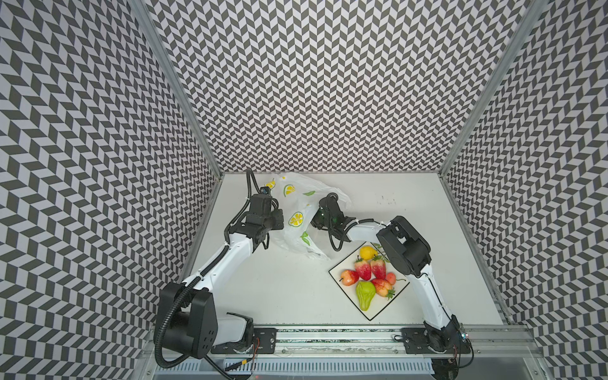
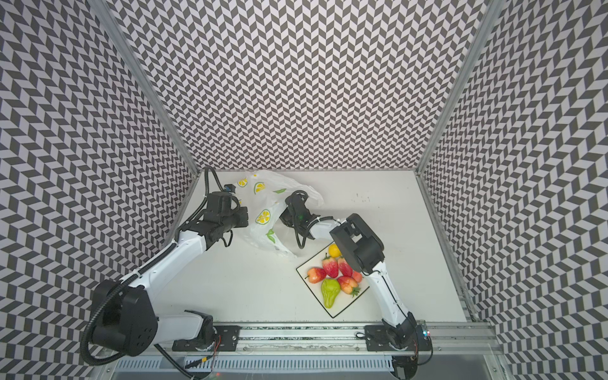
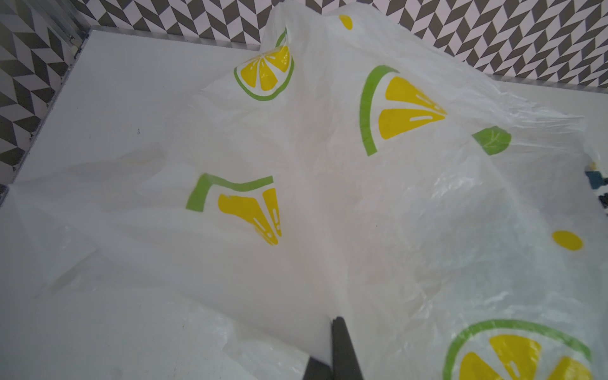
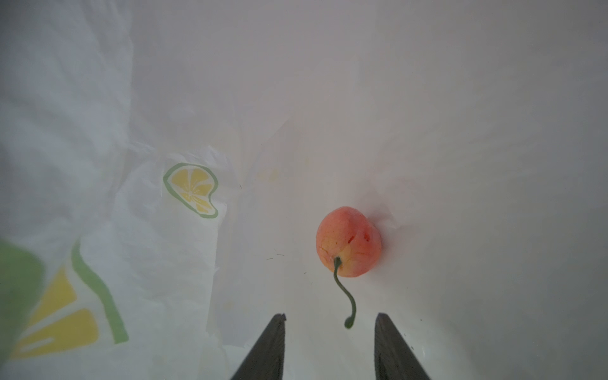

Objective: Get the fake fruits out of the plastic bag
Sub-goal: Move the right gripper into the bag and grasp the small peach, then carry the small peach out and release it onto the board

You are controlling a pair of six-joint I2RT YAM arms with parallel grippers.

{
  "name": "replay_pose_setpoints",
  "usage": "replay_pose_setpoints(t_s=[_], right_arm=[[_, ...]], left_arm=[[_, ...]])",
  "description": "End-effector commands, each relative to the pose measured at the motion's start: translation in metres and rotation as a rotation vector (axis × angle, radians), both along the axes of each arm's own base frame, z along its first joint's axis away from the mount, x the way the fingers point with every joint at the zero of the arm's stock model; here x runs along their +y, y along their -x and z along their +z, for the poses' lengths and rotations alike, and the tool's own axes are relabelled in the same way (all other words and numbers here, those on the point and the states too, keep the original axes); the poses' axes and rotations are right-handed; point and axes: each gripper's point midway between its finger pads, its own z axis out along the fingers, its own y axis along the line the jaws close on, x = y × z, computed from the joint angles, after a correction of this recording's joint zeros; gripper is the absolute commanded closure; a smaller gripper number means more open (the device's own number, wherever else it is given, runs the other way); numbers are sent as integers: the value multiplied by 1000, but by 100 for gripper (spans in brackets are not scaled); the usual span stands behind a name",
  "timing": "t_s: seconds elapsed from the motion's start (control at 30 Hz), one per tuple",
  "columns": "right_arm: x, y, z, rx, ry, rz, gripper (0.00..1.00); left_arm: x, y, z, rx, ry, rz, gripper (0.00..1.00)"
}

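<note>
The plastic bag [image 1: 297,200] [image 2: 263,197], white with lemon-slice prints, stands lifted at the back of the table. My left gripper [image 3: 333,320] is shut on a fold of the bag [image 3: 329,197], holding it up from the left side [image 1: 279,217]. My right gripper [image 4: 330,317] is open inside the bag [image 4: 148,263]. A small red-yellow cherry [image 4: 348,241] lies just ahead of it, and its green stem curls back to between the fingertips, untouched. In both top views the right gripper's fingers are hidden in the bag's mouth. Other fake fruits lie on the plate: lemon [image 1: 367,252], pear [image 1: 365,295], apple [image 1: 349,277], strawberries [image 1: 363,269].
The white square black-rimmed plate [image 1: 380,304] [image 2: 342,304] sits at the front right, partly under the right arm's elbow [image 1: 404,250]. Patterned walls close in the table on three sides. A metal rail [image 1: 329,335] runs along the front edge.
</note>
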Motion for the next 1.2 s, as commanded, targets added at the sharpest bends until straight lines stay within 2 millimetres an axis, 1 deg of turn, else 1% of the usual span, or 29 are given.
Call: replay_pose_setpoints(t_s=[0.0,0.2,0.3,0.33,0.47,0.57,0.6,0.7,0.8,0.9,1.03,1.17], right_arm=[[1,-13,-3,20,-28,-62,57],[5,-22,-11,44,-31,-88,62],[5,-27,-14,49,-28,-105,70],[5,-29,-13,48,-29,-107,75],[8,-32,-7,29,-31,-106,91],[10,-31,-2,21,-36,-106,98],[9,-31,0,17,-39,-107,100],[8,-29,9,3,-51,-107,100],[4,-22,20,-13,-61,-100,100],[-3,-10,35,-39,-66,-81,100],[-13,10,48,-82,-40,-27,100],[-25,34,66,-127,-15,25,100]], left_arm=[[-1,2,8,-21,4,-3,100],[-1,2,7,-20,1,-2,100],[-1,2,6,-20,-1,-4,100],[-1,2,6,-20,0,-3,100],[-1,2,5,-19,-4,-5,100],[-1,2,2,-15,-4,-3,100],[-1,2,2,-15,-4,-3,100],[0,2,3,-18,-3,0,100],[1,1,5,-23,-8,5,100],[3,0,7,-30,-10,13,100],[5,0,10,-40,-5,23,100],[7,-2,11,-46,-7,32,100]])
